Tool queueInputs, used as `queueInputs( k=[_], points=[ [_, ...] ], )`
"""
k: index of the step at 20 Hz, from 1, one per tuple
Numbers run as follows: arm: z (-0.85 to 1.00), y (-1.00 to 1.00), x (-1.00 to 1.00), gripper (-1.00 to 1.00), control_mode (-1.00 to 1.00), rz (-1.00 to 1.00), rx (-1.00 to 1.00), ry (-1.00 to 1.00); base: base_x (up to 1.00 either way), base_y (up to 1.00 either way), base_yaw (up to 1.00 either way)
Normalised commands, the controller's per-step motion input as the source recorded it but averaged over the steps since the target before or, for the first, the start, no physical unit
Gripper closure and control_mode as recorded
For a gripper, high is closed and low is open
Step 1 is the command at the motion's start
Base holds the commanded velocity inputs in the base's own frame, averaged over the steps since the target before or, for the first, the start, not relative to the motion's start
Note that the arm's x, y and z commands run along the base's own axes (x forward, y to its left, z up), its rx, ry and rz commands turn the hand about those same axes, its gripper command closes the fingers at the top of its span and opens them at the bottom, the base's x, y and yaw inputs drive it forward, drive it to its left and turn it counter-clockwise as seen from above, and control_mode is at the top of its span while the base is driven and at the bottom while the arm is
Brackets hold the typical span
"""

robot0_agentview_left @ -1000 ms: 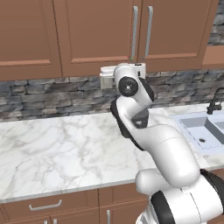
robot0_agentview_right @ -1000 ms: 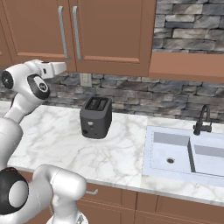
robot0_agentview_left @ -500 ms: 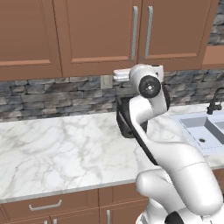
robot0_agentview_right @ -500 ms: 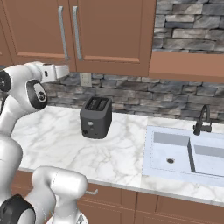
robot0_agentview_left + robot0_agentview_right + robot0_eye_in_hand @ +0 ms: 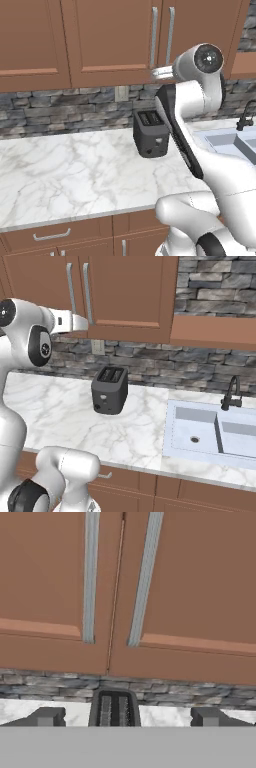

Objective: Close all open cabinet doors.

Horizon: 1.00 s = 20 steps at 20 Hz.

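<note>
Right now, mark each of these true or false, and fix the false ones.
1. The two cabinet doors in the hand view meet at a thin seam: true.
2. The toaster stands in the sink: false; it stands on the marble counter, left of the sink.
3. The gripper is clamped on a handle: false; its tips are apart and hold nothing.
4. A faucet rises behind the sink: true.
5. The backsplash is white tile: false; it is grey stone.

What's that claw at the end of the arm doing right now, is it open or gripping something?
Gripper: open, holding nothing; its two fingertips stand wide apart, facing the cabinet doors above the toaster.
</note>
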Motion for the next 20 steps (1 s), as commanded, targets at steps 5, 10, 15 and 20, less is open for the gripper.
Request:
queueInputs(
  k=[5,10,15,20],
  points=[
    [-0.01,-0.24,-0.91,-1.00,-1.00,0.00,0.11,0.15,0.00,0.00,0.00],
    [-0.10,-0.12,-0.81,-1.00,-1.00,0.00,0.10,0.09,0.00,0.00,0.00],
    [-0.18,-0.05,-0.70,-1.00,-1.00,0.00,0.09,0.07,0.00,0.00,0.00],
    [-0.20,-0.01,-0.40,-1.00,-1.00,0.00,0.03,0.00,0.00,0.00,0.00]
  ],
)
